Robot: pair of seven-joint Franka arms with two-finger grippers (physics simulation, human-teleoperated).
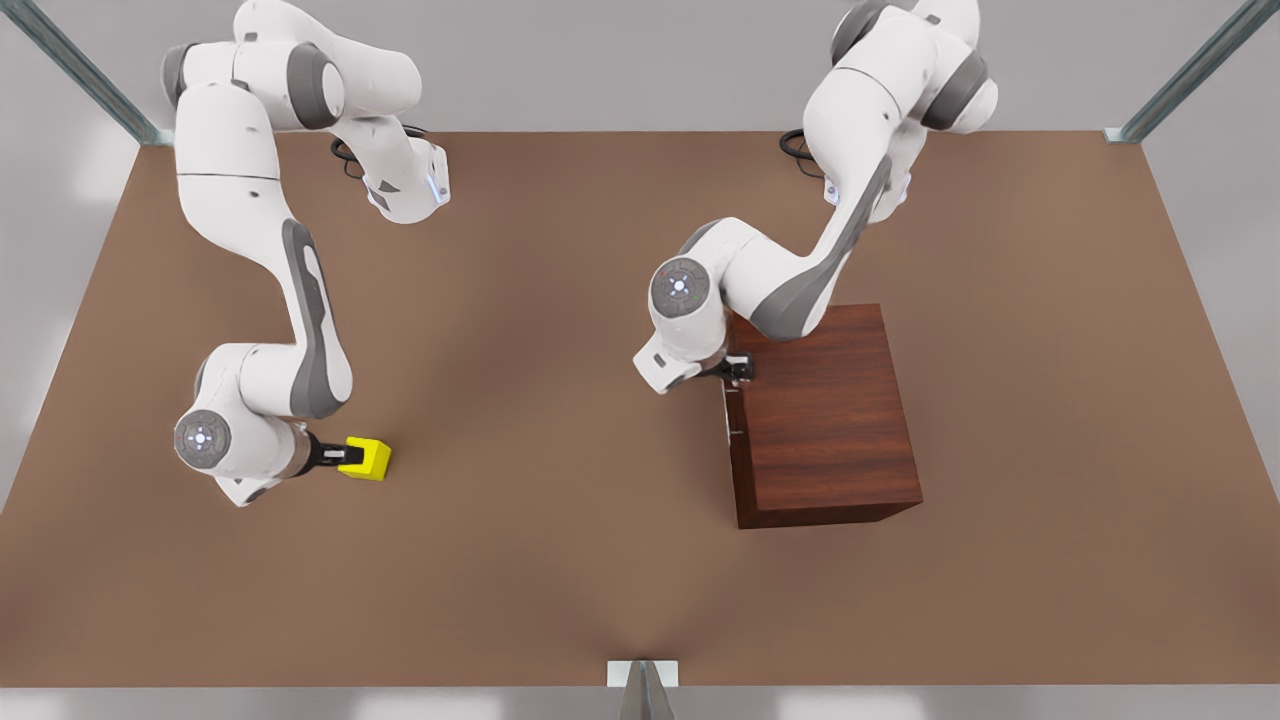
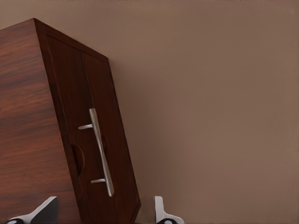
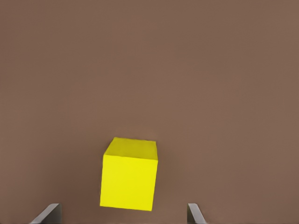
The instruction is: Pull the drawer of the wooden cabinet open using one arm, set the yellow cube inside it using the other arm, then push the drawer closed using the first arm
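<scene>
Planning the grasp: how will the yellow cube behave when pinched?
The yellow cube has flat parallel faces, so it probably grips squarely and won't roll. It looks rigid and small, likely light. The open right gripper is still above and short of it.

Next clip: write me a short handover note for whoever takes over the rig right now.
Left hand: open, at the wooden cabinet front, fingers wide of the silver handle, not gripping.
Right hand: open, fingers still above and short of the yellow cube, which sits on the table.
The drawer looks shut.
Under way: both approaches.
Left: pull drawer, load cube, push shut.
</scene>
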